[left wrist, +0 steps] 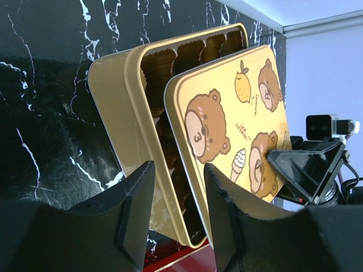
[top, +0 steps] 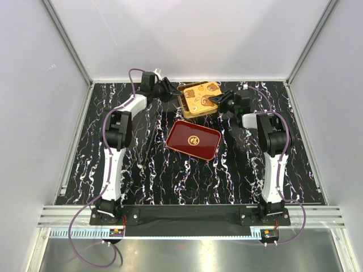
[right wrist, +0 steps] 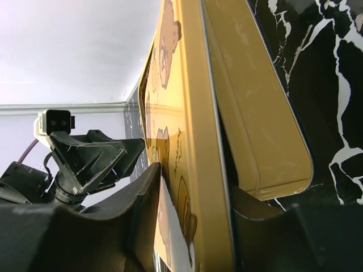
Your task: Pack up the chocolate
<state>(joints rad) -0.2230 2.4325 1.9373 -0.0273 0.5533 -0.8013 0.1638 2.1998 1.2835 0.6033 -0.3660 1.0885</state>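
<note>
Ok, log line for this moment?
left gripper part open at square gold tin base | right gripper shut on bear-print gold lid, askew | glossy red tray untouched

Layout: you have the tin (top: pixel 185 106) at the far middle of the table (top: pixel 170 175). The lid (top: pixel 203 93) lies over it, shifted right, so the tin's left cells are uncovered. The tray (top: pixel 207 146) lies just in front of the tin. The left gripper (top: pixel 170 89) is at the tin's left edge. The right gripper (top: pixel 217 101) is at the lid's right edge, lid between its fingers.
</note>
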